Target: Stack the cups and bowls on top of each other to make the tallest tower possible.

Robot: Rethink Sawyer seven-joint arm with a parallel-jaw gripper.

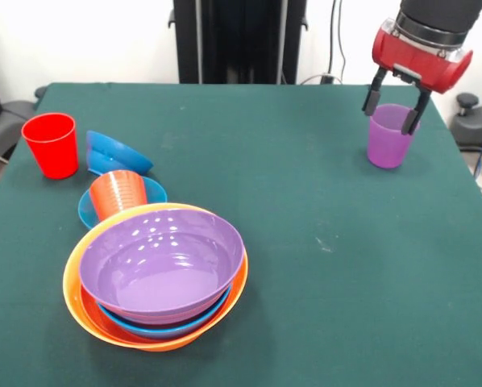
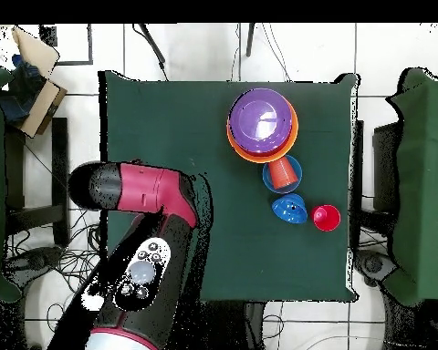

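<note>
My gripper [image 1: 392,109] hangs at the table's far right, open, with its black fingers [image 1: 371,97] on either side of the rim of the purple cup [image 1: 388,143], which stands upright on the table. The tower [image 1: 156,278] stands near left: a purple bowl [image 1: 160,258] on top, a light blue bowl and a red-orange bowl under it, and the yellow-orange bowl [image 1: 73,294] outermost. It also shows in the overhead view [image 2: 262,120]. The red cup [image 1: 51,143] stands upright at the far left. The orange-red cup [image 1: 118,193] sits in a small light blue bowl [image 1: 88,211]. The small orange bowl is hidden.
A small dark blue bowl [image 1: 116,153] lies tipped on its side between the red cup and the orange-red cup. In the overhead view my arm [image 2: 145,196] covers the table's left side and hides the gripper and the purple cup. The robot's black pedestal [image 1: 239,40] stands behind the table.
</note>
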